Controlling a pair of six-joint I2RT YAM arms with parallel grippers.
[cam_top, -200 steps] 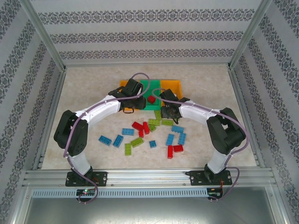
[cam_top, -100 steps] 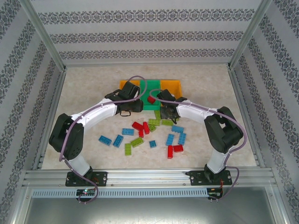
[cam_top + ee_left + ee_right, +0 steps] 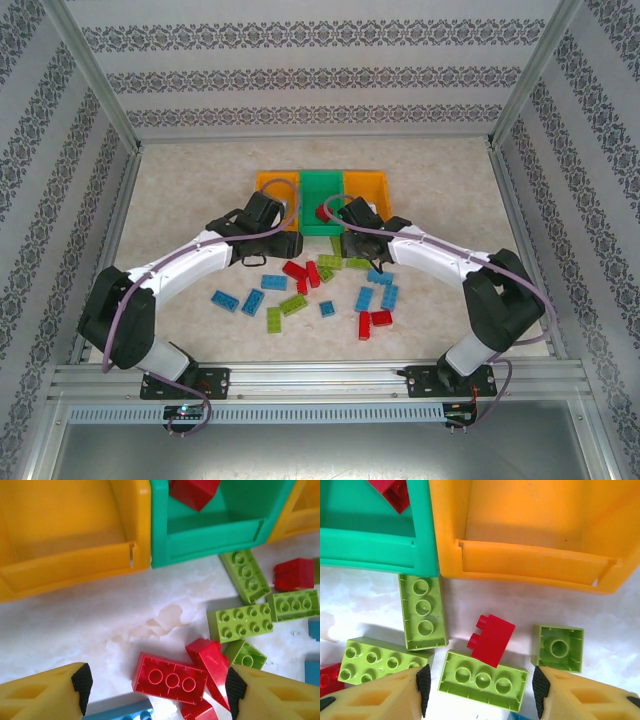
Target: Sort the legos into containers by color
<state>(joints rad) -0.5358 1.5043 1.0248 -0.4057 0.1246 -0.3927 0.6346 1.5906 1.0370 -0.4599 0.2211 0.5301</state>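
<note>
**One red brick binned, nearly all the rest still loose**

From the top external view, three bins stand in a row at the far side of the table (image 3: 200, 190): the left orange bin (image 3: 262, 181), the green bin (image 3: 322, 186) and the right orange bin (image 3: 368, 185). A red brick (image 3: 323, 212) lies in the green bin. The other legos (image 3: 300, 290), red, blue and lime, lie scattered on the table nearer the arms. The sort has, I judge, barely begun.

In the left wrist view, the left end effector (image 3: 156, 682) hangs with its fingers apart, gripping nothing. It is above a three-stud red brick (image 3: 170, 679) just short of the bins. The left orange bin looks empty as far as it shows.

In the right wrist view, the right end effector (image 3: 480, 685) is likewise spread and empty. Below it a small red brick (image 3: 491, 639) leans on a lime brick (image 3: 482, 680) in front of the right orange bin, which is bare inside where seen.

Against a second earlier, the left arm (image 3: 200, 255) has drawn back from over the bins, uncovering more of the left orange bin. The right arm (image 3: 430, 250) has swung its elbow outward. The binned red brick has not moved.
</note>
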